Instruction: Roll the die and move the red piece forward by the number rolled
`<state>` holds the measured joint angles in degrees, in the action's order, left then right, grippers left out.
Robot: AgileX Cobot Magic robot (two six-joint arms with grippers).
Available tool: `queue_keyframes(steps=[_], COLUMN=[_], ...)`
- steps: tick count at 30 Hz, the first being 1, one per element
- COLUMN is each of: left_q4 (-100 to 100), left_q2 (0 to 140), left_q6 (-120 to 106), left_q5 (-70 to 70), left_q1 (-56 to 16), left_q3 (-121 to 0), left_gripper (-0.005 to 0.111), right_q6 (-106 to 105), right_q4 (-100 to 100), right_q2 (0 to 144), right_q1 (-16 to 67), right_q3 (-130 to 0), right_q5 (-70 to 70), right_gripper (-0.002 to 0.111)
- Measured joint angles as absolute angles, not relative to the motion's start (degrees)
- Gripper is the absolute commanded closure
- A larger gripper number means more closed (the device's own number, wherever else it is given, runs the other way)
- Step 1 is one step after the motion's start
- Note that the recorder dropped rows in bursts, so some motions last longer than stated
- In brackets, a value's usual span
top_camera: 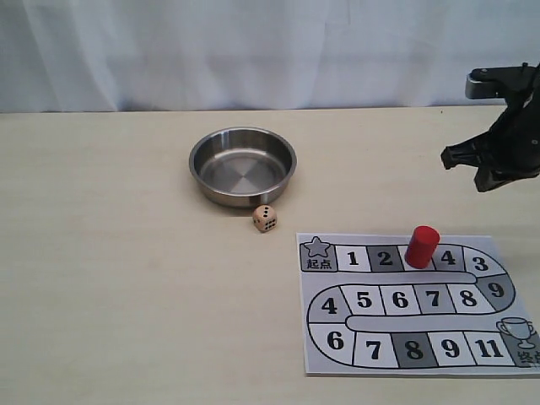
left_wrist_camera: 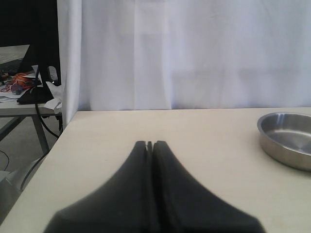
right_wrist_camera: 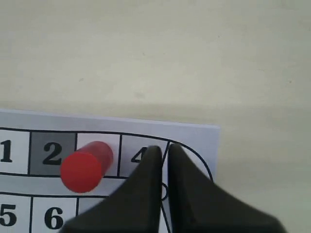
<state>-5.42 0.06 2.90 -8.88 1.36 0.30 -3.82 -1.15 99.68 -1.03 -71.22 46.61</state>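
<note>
The small beige die (top_camera: pixel 264 218) rests on the table just in front of the steel bowl (top_camera: pixel 204 179), outside it. The red piece (top_camera: pixel 422 246) stands upright on the paper board (top_camera: pixel 305 283), on the square between 2 and 4. In the right wrist view the red piece (right_wrist_camera: pixel 83 167) stands a little aside from my right gripper (right_wrist_camera: pixel 165 148), which hovers shut and empty over the board's 4 square. In the exterior view the right gripper (top_camera: pixel 485 164) hangs above the table beyond the board's far right corner. My left gripper (left_wrist_camera: pixel 149 144) is shut on nothing over bare table.
The bowl (left_wrist_camera: pixel 286 141) is empty and lies ahead of the left gripper, off to one side. The table's left edge (left_wrist_camera: pixel 53 145) and a white curtain at the back bound the area. The board's track ends at a trophy square (top_camera: pixel 519 336).
</note>
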Motion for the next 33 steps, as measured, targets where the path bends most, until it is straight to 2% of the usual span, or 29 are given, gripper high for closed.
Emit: queue_keyframes(steps=[5, 14, 19, 33], left_q4=[-5.4, -5.4, -5.4, -5.4], left_q2=[0.1, 0.1, 0.1, 0.1], left_q6=[2.9, 2.9, 2.9, 2.9], left_q5=[-8.9, -8.9, -8.9, -8.9], left_q1=[1.4, 1.4, 1.4, 1.4], left_q3=[0.3, 0.3, 0.3, 0.3], left_gripper=[0.107, 0.107, 0.107, 0.107], right_q6=[-3.8, -4.9, -4.9, -5.0], right_q4=[-0.6, -0.6, -0.6, 0.0], right_q2=[85.9, 49.8, 35.5, 7.4], right_q1=[-1.0, -1.0, -1.0, -1.0], right_q3=[-69.3, -69.3, -69.3, -69.4], right_q5=[47.7, 53.4, 56.5, 63.7], right_gripper=[0.104, 0.104, 0.104, 0.104])
